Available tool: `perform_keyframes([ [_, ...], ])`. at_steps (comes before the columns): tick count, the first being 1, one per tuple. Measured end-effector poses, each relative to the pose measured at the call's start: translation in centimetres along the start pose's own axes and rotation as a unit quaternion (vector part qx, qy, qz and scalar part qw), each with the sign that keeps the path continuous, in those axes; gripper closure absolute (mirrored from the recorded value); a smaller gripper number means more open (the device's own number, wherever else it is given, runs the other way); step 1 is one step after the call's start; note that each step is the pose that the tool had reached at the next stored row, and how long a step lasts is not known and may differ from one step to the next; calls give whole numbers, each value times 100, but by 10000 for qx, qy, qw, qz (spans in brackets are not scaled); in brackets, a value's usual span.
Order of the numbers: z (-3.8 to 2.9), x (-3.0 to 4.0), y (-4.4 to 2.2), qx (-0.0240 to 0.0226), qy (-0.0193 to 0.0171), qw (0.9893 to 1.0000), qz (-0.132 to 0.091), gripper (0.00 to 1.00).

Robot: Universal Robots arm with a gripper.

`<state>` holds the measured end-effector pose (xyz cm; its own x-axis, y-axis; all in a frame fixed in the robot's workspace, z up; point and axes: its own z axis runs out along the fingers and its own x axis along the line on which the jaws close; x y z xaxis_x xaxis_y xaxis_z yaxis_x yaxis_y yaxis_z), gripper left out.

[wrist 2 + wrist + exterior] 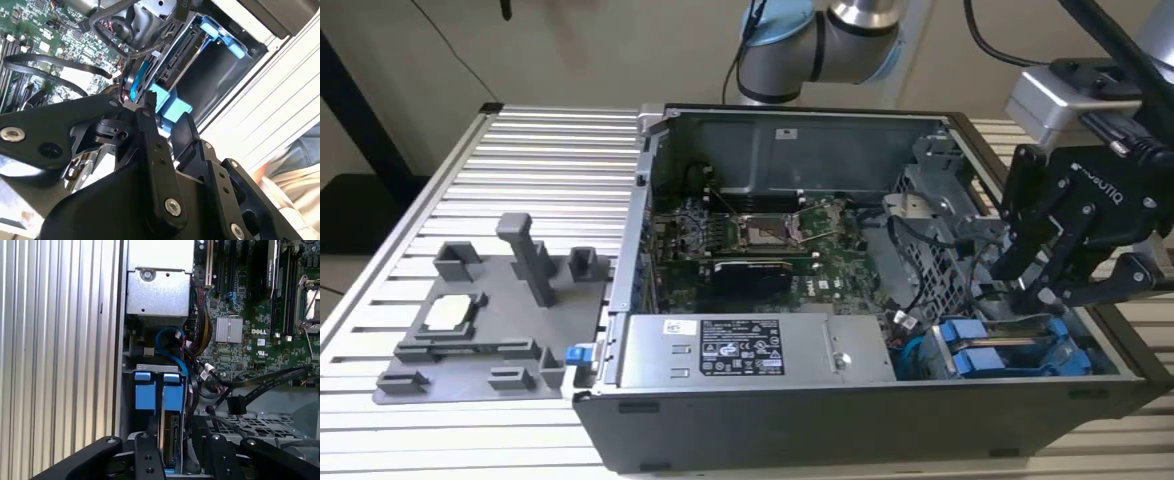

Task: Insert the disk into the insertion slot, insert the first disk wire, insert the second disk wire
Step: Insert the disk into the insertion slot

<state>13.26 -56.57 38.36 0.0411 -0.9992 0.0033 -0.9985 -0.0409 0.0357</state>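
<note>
First wrist view: disk on edge.

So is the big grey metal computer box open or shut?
Open: the grey metal computer case has no cover, its green motherboard exposed.

**Exterior view.** At twelve o'clock the silver and pale-blue robot arm is cut off by the picture's edge. At three o'clock the black linkage gripper is likewise cut off, and its lower end is lost against the dark inside of the grey sheet-metal computer case.

**First wrist view.** The flat silver-grey disk in its bright blue plastic carrier presents one narrow edge. Its label face is hidden and its near end passes behind the gripper. The interior of the narrow grey sheet-metal insertion slot is hidden. A black flat cable runs off the picture's edge.

**Second wrist view.** A pale cloth-like shape, cut by the edge, cannot be identified.
</note>
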Motion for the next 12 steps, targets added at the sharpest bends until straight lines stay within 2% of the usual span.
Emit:
perform_keyframes([
  [3, -1, 0, 0, 5, 1, 10000, -4, 60],
  [6, -2, 0, -1, 50, 4, 10000, -29, 60],
  [10, -1, 0, -11, 61, 5, 10000, -65, 60],
  [12, -1, 1, -16, 81, -2, 9999, -91, 60],
])
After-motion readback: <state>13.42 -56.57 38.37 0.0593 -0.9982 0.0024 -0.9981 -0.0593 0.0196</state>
